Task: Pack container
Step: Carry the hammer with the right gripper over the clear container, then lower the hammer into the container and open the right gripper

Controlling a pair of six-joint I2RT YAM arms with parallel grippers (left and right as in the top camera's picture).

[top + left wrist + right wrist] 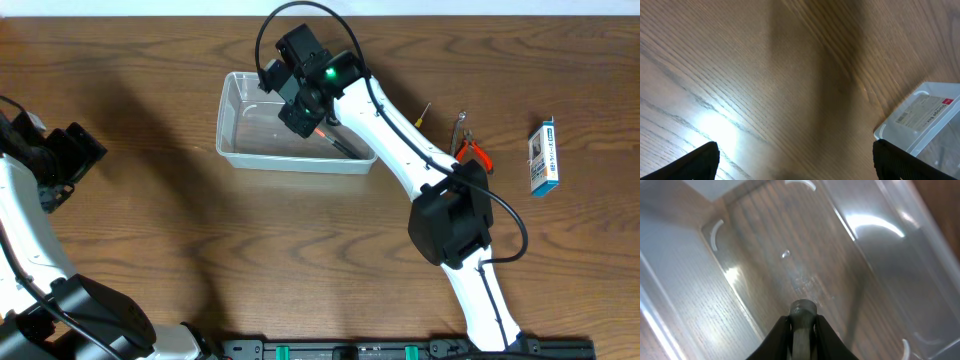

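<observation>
The clear plastic container (240, 150) stands at the back middle of the table. My right gripper (300, 112) hangs over its right half, inside the rim. In the right wrist view the gripper (802, 322) is shut on a grey round-ended tool (803, 309), held above the container's see-through floor (790, 255). From overhead a dark shaft with a red part (335, 142) shows under that gripper. My left gripper (72, 150) is open and empty at the far left. In its wrist view the gripper (795, 160) is over bare wood, with a container corner (930, 115) at the right.
Right of the container lie a small yellow-handled screwdriver (423, 114), red-handled pliers (468, 145) and a blue-and-white box (543, 156). The right arm (450, 215) crosses the table's right middle.
</observation>
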